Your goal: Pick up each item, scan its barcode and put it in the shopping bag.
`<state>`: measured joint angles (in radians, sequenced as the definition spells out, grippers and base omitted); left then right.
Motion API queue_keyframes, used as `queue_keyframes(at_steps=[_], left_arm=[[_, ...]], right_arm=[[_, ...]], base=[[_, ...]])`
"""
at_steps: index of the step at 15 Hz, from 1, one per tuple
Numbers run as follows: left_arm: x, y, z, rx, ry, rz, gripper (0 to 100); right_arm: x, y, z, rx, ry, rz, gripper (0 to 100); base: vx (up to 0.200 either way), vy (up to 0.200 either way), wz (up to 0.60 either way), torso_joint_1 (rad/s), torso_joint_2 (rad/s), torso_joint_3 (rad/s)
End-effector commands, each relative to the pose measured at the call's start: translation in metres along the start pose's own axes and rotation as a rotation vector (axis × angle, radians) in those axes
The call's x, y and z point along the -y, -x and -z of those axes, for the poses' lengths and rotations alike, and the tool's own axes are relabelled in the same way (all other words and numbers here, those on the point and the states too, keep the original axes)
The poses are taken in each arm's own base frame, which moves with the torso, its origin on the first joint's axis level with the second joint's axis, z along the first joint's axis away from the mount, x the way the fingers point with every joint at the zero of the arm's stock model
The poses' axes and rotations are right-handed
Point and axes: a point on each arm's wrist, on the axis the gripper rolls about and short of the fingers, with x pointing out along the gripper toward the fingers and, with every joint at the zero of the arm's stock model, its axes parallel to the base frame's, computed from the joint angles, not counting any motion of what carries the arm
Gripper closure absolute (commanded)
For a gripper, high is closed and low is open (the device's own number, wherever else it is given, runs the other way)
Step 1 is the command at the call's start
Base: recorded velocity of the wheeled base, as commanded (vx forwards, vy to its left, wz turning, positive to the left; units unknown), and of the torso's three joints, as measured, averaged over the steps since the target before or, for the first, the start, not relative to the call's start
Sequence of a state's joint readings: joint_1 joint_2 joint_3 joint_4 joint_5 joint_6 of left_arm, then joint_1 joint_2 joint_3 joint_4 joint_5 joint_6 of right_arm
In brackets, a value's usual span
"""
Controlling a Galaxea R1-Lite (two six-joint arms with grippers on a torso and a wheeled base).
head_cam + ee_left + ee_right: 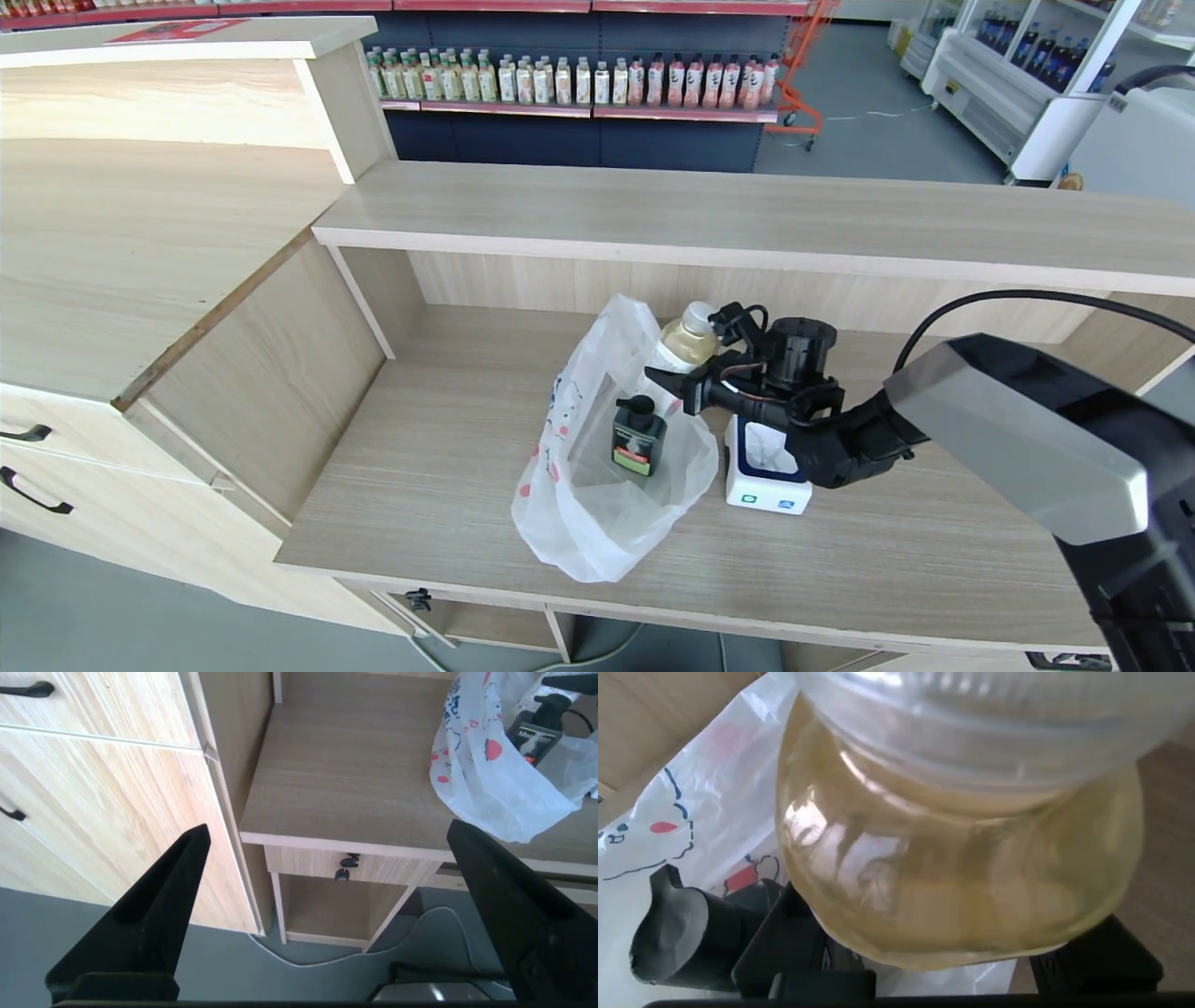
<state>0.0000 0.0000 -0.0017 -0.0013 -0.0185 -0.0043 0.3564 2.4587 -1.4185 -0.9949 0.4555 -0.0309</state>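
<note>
Head view, checkout scene late in the task. A white shopping bag (571, 439) stands open on the worktop (439, 476), just beside a small white-and-blue scanner (767, 478).

One item is already bagged: a dark pump bottle (639, 439) stands upright inside, its mostly green label facing the camera.

The second item, a tea bottle (689, 341) with a white cap and pale yellow contents, is at the far rim of the bag's mouth, next to the scanner. The right claw (702, 359) is clenched on it, one finger on each side of its body. Its lower part sits behind the bag's film, so it cannot be told whether it rests on anything.

Right wrist view: the tea bottle (962, 849) lies between that claw's fingers, with the bag (701, 803) and the pump bottle's head (677, 933) beneath it.

Left wrist view: the left claw (329, 840) hangs off the worktop's near edge, released and spread wide, grasping nothing. The bag (495, 775) lies well apart from it.

Judged progress:
- One item is done.
- The second appears past scanning and on its way in — lowering and release remain.
- Once it is let go, both goods seen here would be in the bag.
</note>
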Motion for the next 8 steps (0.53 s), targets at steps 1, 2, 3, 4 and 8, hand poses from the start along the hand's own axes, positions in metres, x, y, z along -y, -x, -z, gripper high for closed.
queue_keyframes(at_steps=[1, 2, 3, 4, 8], left_arm=[[0.0, 0.0, 0.0, 0.0, 0.002, 0.0, 0], [0.0, 0.0, 0.0, 0.0, 0.0, 0.0, 0], [0.0, 0.0, 0.0, 0.0, 0.0, -0.002, 0], [0.0, 0.0, 0.0, 0.0, 0.0, 0.0, 0], [0.0, 0.0, 0.0, 0.0, 0.0, 0.0, 0]], right_arm=[[0.0018, -0.0055, 0.0107, -0.016, 0.014, -0.002, 100], [0.0018, -0.006, 0.0126, -0.018, 0.02, -0.008, 100], [0.002, -0.0064, 0.0144, -0.021, 0.019, -0.008, 100], [0.0024, -0.0072, 0.0155, -0.021, 0.019, -0.008, 100], [0.002, -0.0088, 0.0185, -0.023, 0.019, -0.018, 100]], base=[[0.0, 0.0, 0.0, 0.0, 0.0, 0.0], [0.0, 0.0, 0.0, 0.0, 0.0, 0.0], [0.0, 0.0, 0.0, 0.0, 0.0, 0.0], [0.0, 0.0, 0.0, 0.0, 0.0, 0.0], [0.0, 0.0, 0.0, 0.0, 0.0, 0.0]])
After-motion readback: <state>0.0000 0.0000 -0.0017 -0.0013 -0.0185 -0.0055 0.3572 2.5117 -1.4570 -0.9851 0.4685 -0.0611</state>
